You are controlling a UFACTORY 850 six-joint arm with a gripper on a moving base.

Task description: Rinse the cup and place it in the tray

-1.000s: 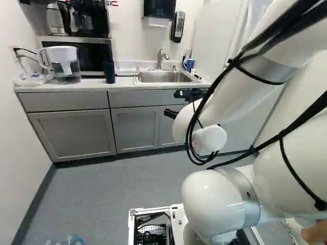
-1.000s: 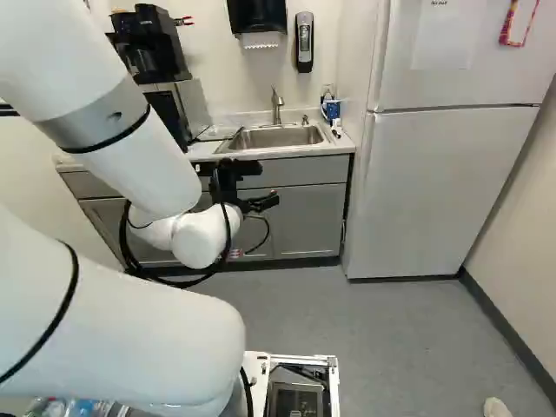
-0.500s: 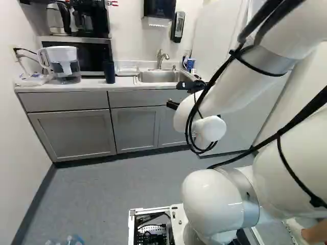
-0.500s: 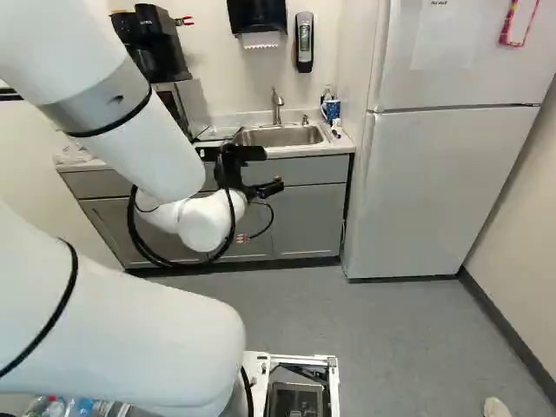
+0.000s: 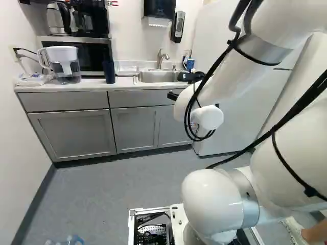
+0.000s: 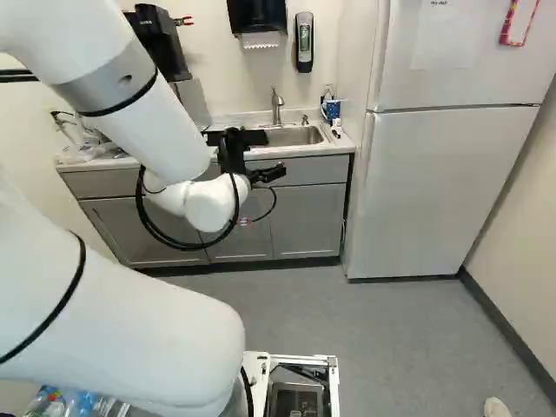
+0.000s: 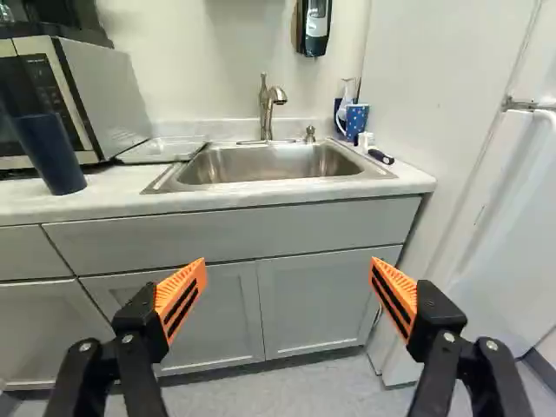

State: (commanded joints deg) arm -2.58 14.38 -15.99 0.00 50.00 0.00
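Along the counter (image 7: 113, 193), well ahead of the gripper (image 7: 288, 265), the step in hand looks like reaching for the cup, its two fingers wide apart with only air between. The approach should clear the counter's front edge and the sink (image 7: 261, 165), then come in level and slow. The clear tray (image 7: 163, 149) lies between sink and microwave, ready for later. The likeliest cup is the spotted blue mug (image 7: 355, 120), standing at the sink's fridge-side back corner; the tall dark tumbler (image 7: 61, 161) beside the microwave can't be ruled out. For the mug, I'd straddle the body, mind the handle facing the sink, and avoid nudging the small items crowded round it. Only the right base view takes in the fridge (image 6: 434, 191) broadly; the left base view alone gives the whole pitcher (image 5: 65, 70). The tumbler shows there and in the wrist view, but not in the right base view.
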